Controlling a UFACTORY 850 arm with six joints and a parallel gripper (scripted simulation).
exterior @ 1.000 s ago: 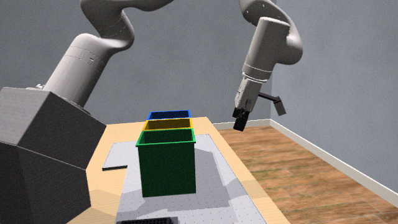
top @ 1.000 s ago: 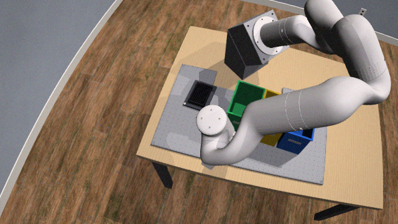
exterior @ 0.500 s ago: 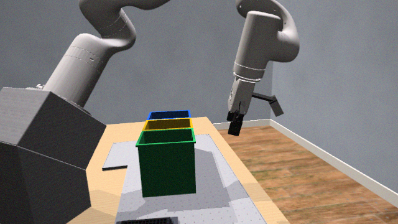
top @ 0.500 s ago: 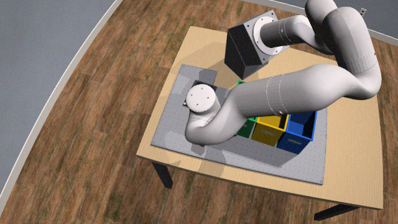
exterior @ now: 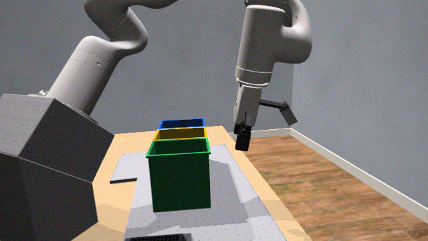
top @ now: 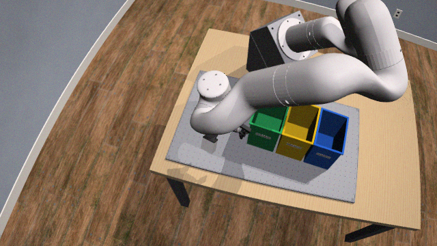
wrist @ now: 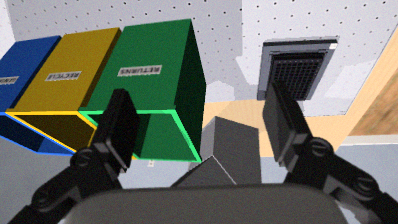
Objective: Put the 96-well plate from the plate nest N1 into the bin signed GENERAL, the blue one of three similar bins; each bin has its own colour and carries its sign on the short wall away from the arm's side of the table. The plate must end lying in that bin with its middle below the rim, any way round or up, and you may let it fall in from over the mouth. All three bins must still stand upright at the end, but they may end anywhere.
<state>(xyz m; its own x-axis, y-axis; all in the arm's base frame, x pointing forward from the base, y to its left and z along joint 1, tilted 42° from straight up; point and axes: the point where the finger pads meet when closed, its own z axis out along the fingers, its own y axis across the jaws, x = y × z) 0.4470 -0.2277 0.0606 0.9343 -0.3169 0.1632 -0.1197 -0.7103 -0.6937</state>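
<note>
The 96-well plate [wrist: 297, 74], dark with a fine grid of wells, lies in its grey nest N1 on the mat. A sliver of it also shows at the bottom edge of the exterior view [exterior: 158, 237]; in the top view the arm hides it. The blue GENERAL bin [top: 328, 137] stands at the end of a row with the yellow bin [top: 300, 131] and the green bin [top: 267, 128]. My gripper [exterior: 243, 138] hangs high above the mat's edge beside the green bin, open and empty; it also shows in the wrist view [wrist: 200, 125].
The three bins stand upright and touch side by side; the green one [wrist: 150, 85] is signed RETURNS and the yellow one [wrist: 70, 70] RECYCLE. The arm's dark base block [exterior: 43, 157] stands at the table's back edge. The table edge and floor lie just beyond the gripper.
</note>
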